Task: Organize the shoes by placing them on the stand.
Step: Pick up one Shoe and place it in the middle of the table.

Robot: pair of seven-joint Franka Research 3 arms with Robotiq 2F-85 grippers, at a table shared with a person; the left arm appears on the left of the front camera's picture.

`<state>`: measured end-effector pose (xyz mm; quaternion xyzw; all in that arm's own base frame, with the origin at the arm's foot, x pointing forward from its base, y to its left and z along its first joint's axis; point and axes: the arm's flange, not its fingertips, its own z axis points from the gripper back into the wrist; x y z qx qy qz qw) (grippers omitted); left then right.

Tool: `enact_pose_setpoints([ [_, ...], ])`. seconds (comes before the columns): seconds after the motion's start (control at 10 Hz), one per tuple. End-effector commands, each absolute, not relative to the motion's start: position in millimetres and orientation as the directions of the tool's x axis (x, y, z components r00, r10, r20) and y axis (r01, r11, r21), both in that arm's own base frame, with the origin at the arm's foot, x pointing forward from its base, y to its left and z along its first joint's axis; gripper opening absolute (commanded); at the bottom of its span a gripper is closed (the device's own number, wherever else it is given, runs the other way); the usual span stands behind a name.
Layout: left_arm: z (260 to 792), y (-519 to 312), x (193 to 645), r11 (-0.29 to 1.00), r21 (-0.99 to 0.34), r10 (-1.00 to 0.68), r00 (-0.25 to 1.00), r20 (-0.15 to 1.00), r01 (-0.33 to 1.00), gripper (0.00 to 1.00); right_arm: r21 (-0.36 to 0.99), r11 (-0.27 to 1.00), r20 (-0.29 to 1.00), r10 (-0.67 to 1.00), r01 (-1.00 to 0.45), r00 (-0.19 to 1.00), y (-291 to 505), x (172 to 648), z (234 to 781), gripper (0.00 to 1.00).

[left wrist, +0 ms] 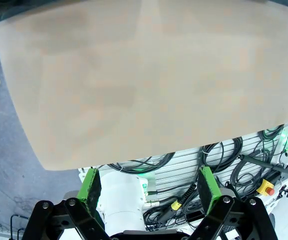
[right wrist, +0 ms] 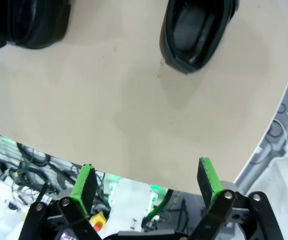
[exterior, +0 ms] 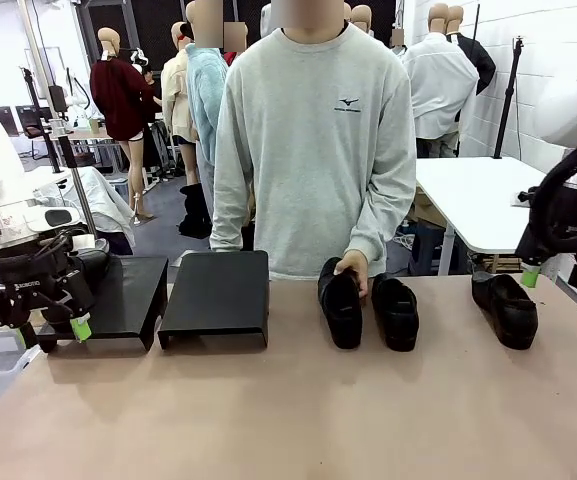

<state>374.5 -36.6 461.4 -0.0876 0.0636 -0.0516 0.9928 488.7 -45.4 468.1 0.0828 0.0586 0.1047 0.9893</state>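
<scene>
Three shoes (exterior: 342, 310) line the table's (exterior: 288, 420) far edge: two at mid, a person's hand (exterior: 353, 266) on one, and a lone shoe (exterior: 506, 308) by the right gripper (right wrist: 147, 180) near the right corner. It and the left gripper (left wrist: 151, 185) gape wide, empty. Right shd straddle the lone shoe's sides squarely before lifting to the stand (exterior: 218, 290), far left.
</scene>
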Motion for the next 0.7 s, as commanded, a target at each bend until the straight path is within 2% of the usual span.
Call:
enact_pose_setpoints([
  [0.0, 460, -35, 374, 0.979, -0.18, -0.114, 0.988, -0.109, 0.093, 1.0, 0.179, 0.983, -0.205, 0.067, -0.03, 0.976, -30, 504, 475, 1.0],
  [0.1, 460, -35, 374, 0.979, -0.18, -0.114, 0.988, -0.109, 0.093, 1.0, 0.176, 0.964, -0.099, 0.217, -0.198, 0.971, -45, 489, 468, 1.0],
  [0.3, 460, -35, 374, 0.979, -0.18, -0.114, 0.988, -0.109, 0.093, 1.0, 0.171, 0.974, -0.141, 0.173, -0.148, 0.975, -36, 502, 465, 1.0],
  [0.4, 460, -35, 374, 0.979, -0.18, -0.114, 0.988, -0.109, 0.093, 1.0, 0.127, 0.969, -0.073, 0.224, -0.213, 0.972, -22, 496, 462, 1.0],
  [0.6, 460, -35, 374, 0.979, -0.18, -0.114, 0.988, -0.109, 0.093, 1.0, 0.175, 0.958, -0.026, 0.237, -0.229, 0.971, -13, 520, 456, 1.0],
])
